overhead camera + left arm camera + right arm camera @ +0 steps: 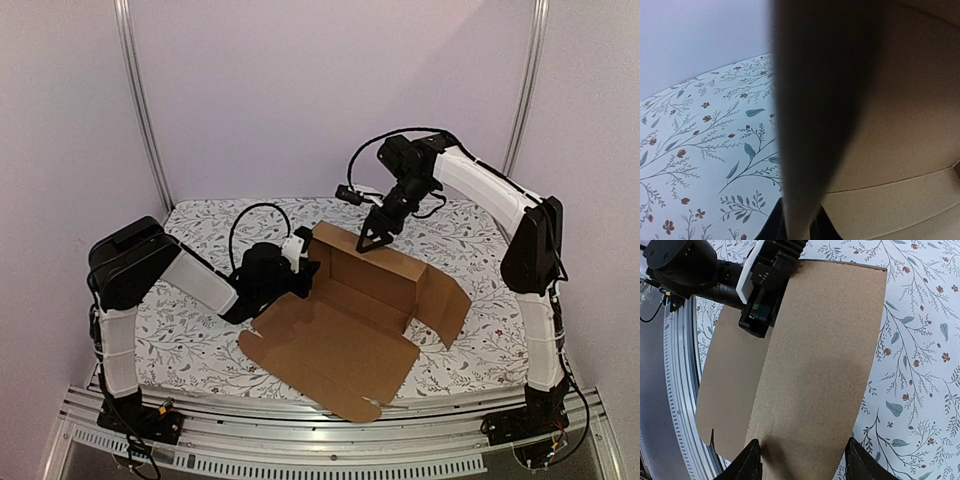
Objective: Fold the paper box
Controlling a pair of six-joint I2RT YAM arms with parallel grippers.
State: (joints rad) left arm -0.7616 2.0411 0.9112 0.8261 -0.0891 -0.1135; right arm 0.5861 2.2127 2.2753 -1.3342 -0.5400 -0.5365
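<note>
My right gripper [373, 240] hung with its jaws partly spread over the upright rear wall of the paper box [335, 335], gripping nothing. My left gripper [298, 262] sat at the raised left flap; I could not tell whether it pinched it. The box lay mid-table on the floral cloth [190, 335]

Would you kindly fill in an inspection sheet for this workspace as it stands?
Surface: floral cloth, lying flat.
Job's things: paper box partly folded; rear wall and right flap raised, front panel flat.
Clutter: nothing seen.
Grippers: left gripper at the box's left end, nearly shut; right gripper open at the rear wall's top edge.
Cables: black cable loops over the left wrist.
Surroundings: pale walls, metal uprights, aluminium rail along the near edge.
</note>
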